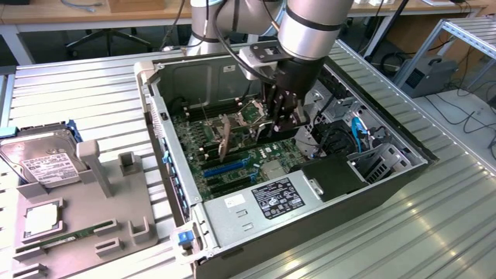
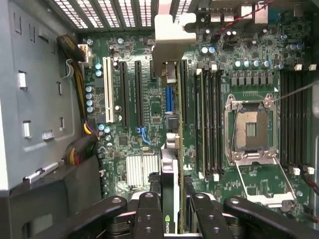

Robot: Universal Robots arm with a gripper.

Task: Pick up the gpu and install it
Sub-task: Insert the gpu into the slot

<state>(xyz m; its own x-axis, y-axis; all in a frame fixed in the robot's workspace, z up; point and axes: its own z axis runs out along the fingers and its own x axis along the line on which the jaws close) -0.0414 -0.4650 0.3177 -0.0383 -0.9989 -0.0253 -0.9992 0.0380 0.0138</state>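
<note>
The gpu (image 1: 232,138) hangs edge-down inside the open computer case (image 1: 310,226), just above the green motherboard (image 1: 268,154). My gripper (image 1: 280,123) is shut on its upper edge. In the wrist view the gpu (image 2: 171,164) appears edge-on between my two black fingers (image 2: 149,211), with its silver end bracket (image 2: 168,37) toward the case's rear vents. The card runs parallel to the long black expansion slots (image 2: 123,92) and lies over the board between those slots and the memory sticks (image 2: 209,119). I cannot tell whether its edge touches a slot.
An open CPU socket (image 2: 250,129) lies beyond the memory sticks. The power supply (image 1: 263,203) and cables (image 1: 356,136) crowd the case. On the exterior view's left, a grey fixture tray (image 1: 116,203) holds a hard drive (image 1: 43,157) and a memory stick (image 1: 54,241).
</note>
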